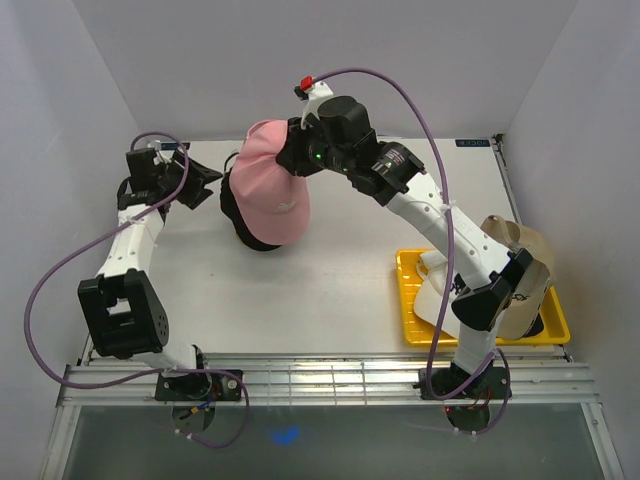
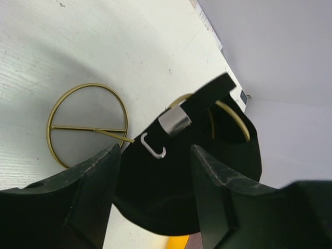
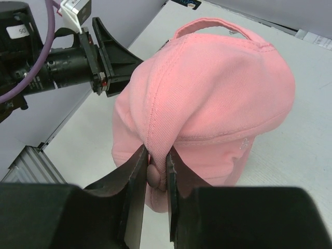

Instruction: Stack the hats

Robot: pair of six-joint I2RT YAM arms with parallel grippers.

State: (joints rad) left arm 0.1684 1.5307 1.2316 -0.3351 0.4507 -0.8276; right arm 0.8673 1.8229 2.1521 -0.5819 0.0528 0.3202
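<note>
The right claw (image 3: 155, 155) is pinching the pink cap (image 3: 218, 93), seemingly over the black cap (image 2: 155, 192), upper centre; the left claw (image 2: 155, 150) is gaping.

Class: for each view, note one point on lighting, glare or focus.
Top external: even, diffuse light, faint shadows on the white table around the pink fabric cap. Left wrist: the left gripper looms dark and soft-edged; the silver metal buckle on the black fabric cap glints. Right wrist: the pink cap is sharp, the right gripper nearly black.
</note>
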